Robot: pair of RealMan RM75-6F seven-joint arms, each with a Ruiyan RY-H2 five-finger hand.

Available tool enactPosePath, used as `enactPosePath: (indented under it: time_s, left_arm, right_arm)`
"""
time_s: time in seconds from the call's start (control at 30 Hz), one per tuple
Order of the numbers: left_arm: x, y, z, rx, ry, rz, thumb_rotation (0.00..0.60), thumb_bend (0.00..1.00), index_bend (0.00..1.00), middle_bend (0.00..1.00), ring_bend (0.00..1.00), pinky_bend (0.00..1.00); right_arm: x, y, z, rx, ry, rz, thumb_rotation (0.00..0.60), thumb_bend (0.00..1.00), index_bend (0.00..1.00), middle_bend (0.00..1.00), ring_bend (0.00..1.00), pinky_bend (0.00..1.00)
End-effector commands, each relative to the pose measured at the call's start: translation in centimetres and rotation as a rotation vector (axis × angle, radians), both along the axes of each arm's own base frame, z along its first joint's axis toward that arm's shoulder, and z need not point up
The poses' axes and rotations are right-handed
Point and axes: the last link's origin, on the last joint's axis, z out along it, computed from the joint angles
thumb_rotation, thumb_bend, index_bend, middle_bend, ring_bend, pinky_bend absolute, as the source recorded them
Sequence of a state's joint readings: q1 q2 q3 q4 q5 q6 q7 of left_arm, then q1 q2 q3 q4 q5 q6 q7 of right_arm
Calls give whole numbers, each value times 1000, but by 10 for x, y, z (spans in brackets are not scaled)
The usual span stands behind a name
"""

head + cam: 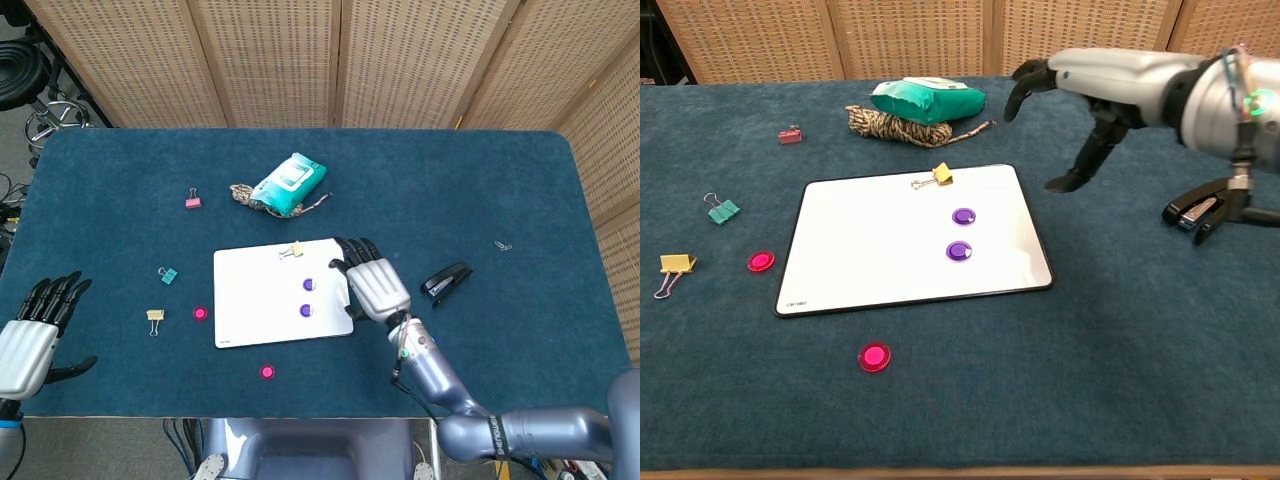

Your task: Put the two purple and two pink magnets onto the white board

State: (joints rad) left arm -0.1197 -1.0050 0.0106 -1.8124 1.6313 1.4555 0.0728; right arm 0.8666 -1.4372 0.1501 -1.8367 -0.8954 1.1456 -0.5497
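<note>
- Lying flat on the blue table (480,190), the white board (880,245) is carrying both purple magnets: one purple magnet (963,216) nearer the far edge and the other purple magnet (959,250) just below it, close to each other but not touching.
- The two pink magnets are lying on the cloth, off the board: one pink magnet (761,261) is sitting to the left of the board, and the other pink magnet (875,356) is sitting near the front edge of the table.
- The right hand (372,283) is hanging above the table beside the board's right edge, its fingers (1025,82) spread apart and holding nothing.
- The left hand (35,335) is showing only in the head view (at the left border), fingers apart, holding nothing.
- A yellow clip (936,176) is resting at the board's top edge; a black stapler (446,281) is lying to the right of the right hand.
</note>
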Motion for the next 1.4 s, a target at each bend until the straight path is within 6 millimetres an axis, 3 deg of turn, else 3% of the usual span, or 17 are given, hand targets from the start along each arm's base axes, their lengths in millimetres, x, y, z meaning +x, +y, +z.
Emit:
enactPosePath:
  time_s: [0.03, 0.37, 0.47, 0.5, 0.7, 0.83, 1.1, 1.3, 1.4]
  left_arm:
    - [3, 1, -5, -23, 11, -16, 600, 0, 0, 0, 0, 0]
    - [16, 3, -23, -108, 63, -90, 600, 0, 0, 0, 0, 0]
    - [20, 7, -32, -153, 87, -120, 600, 0, 0, 0, 0, 0]
    - [22, 10, -42, -215, 107, -134, 600, 0, 0, 0, 0, 0]
    - [37, 17, -73, -406, 121, -180, 600, 0, 74, 0, 0, 0]
    - [51, 22, -92, -476, 155, -237, 600, 0, 99, 0, 0, 0]
    - [79, 31, -136, -549, 194, -313, 600, 0, 133, 0, 0, 0]
    - [92, 33, -153, -596, 162, -293, 600, 0, 214, 0, 0, 0]
    - [108, 36, -166, -620, 133, -288, 600, 0, 237, 0, 0, 0]
  right_arm:
    - [-57, 11, 39, -74, 31, 13, 600, 63, 114, 0, 0, 0]
    - [-145, 30, 93, -208, 38, 35, 600, 19, 72, 0, 0, 0]
    - [-168, 47, 106, -246, 49, -28, 600, 2, 53, 0, 0, 0]
    - [-182, 65, 115, -271, 51, -93, 600, 1, 50, 0, 0, 0]
    - [-194, 115, 128, -287, 32, -166, 600, 0, 68, 0, 0, 0]
    - [-196, 133, 132, -293, 6, -172, 600, 0, 79, 0, 0, 0]
    - [-203, 147, 134, -292, -2, -165, 600, 0, 96, 0, 0, 0]
    - [-206, 148, 136, -289, -15, -173, 600, 0, 104, 0, 0, 0]
    - [-208, 147, 138, -293, -22, -174, 600, 0, 110, 0, 0, 0]
